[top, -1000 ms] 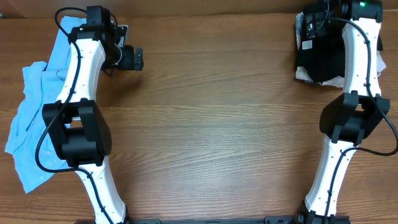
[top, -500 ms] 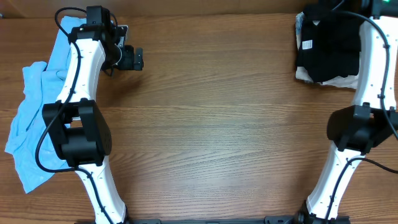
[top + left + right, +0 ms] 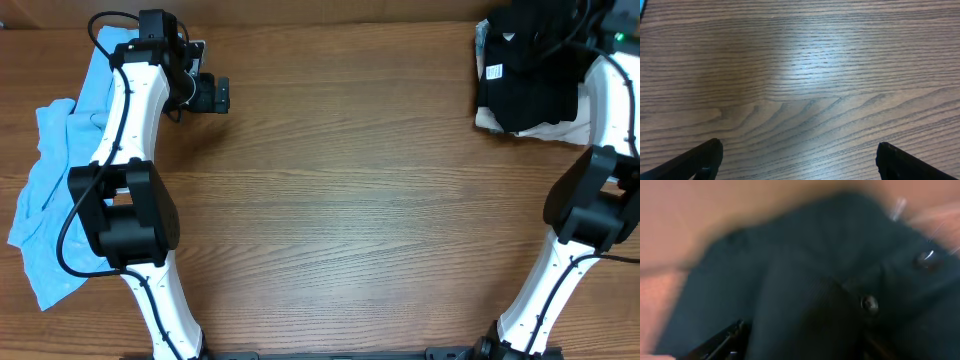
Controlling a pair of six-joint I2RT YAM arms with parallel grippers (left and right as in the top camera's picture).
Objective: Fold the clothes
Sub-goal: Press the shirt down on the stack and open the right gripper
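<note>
A crumpled light-blue shirt (image 3: 45, 190) lies at the table's left edge, partly under my left arm. My left gripper (image 3: 222, 95) hovers to the right of it over bare wood, and its jaws (image 3: 800, 150) stand wide open and empty. A folded black garment (image 3: 525, 85) with a white tag lies at the far right corner. The right wrist view is blurred. In it the dark fabric (image 3: 805, 280), with small buttons, fills the frame below my right gripper (image 3: 802, 340). One fingertip (image 3: 722, 340) shows at the lower left.
A pale cloth (image 3: 545, 130) peeks out from under the black garment. The wooden table (image 3: 350, 200) stretches between the two arms. My right arm's elbow (image 3: 600, 200) stands near the right edge.
My right arm has swung out to the right, uncovering the black garment it was reaching across. The left arm and the blue shirt have not moved.
</note>
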